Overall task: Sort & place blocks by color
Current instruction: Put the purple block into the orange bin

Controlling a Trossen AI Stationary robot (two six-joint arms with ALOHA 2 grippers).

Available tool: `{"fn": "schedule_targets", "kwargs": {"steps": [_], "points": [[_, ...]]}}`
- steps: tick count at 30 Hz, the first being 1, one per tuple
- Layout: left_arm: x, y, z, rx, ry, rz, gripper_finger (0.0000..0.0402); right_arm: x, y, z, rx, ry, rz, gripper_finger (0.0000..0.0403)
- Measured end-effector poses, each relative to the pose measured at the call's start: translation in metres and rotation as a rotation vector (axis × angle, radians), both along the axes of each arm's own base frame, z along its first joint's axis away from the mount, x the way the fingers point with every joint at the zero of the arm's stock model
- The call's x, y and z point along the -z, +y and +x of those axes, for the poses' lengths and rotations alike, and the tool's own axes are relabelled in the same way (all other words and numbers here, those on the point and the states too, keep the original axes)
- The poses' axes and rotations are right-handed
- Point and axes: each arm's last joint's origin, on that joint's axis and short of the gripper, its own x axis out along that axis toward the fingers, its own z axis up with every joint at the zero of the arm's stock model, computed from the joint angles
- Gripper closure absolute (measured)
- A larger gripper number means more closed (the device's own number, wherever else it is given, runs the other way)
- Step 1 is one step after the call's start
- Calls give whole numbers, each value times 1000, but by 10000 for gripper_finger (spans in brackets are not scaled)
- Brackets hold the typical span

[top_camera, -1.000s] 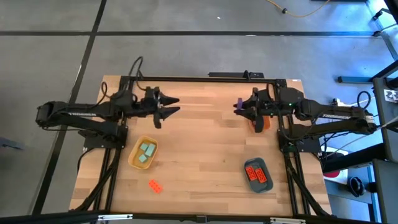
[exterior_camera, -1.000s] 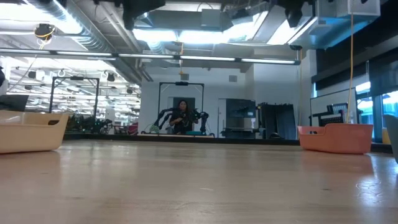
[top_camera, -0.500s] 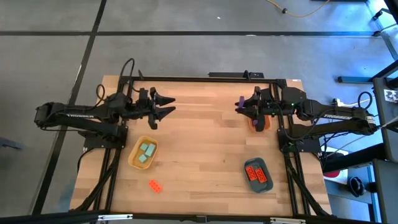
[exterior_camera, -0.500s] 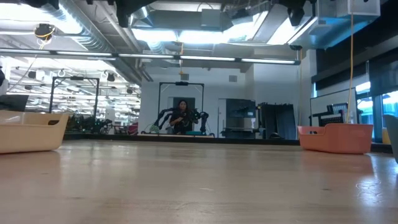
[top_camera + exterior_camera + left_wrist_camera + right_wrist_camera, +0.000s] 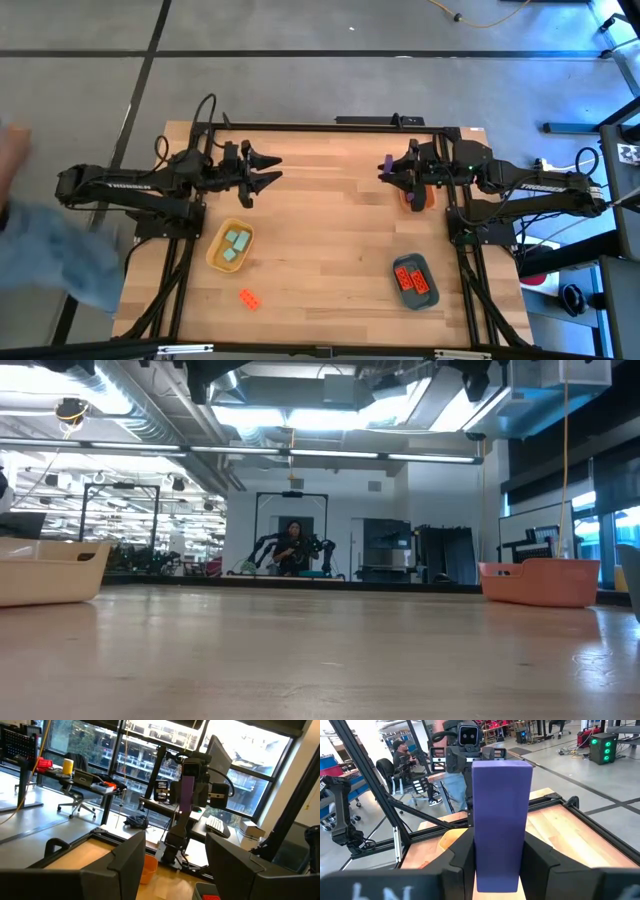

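We see the right gripper [image 5: 384,168] raised over the far right of the light wooden counter [image 5: 330,240], its jaws clenched on an oblong purple block [image 5: 499,822] standing upright between them. The small orange tray [image 5: 418,195] sits just under that arm. The left gripper [image 5: 272,168] hangs over the far left of the counter, jaws released and holding nothing. Pale teal blocks [image 5: 234,246] lie in the yellow tray [image 5: 215,252], red-orange blocks [image 5: 410,280] in the dark teal tray [image 5: 430,296]. One red-orange block [image 5: 249,297] lies loose on the counter near the yellow tray.
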Motion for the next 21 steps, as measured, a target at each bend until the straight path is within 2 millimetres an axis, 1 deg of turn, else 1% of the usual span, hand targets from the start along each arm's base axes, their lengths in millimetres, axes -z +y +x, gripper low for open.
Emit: {"fn": "schedule_targets", "kwargs": {"steps": [9, 13, 18, 21], "points": [[0, 0, 0, 2, 0, -1, 204, 0, 0, 0, -1, 0, 1, 294], [-3, -1, 0, 38, -18, -73, 204, 0, 0, 0, -1, 0, 0, 294], [-13, -2, -11, 58, -74, -61, 204, 0, 0, 0, -1, 0, -2, 294], [-21, -3, -23, 60, -126, -54, 204, 0, 0, 0, -2, 0, -2, 294]]}}
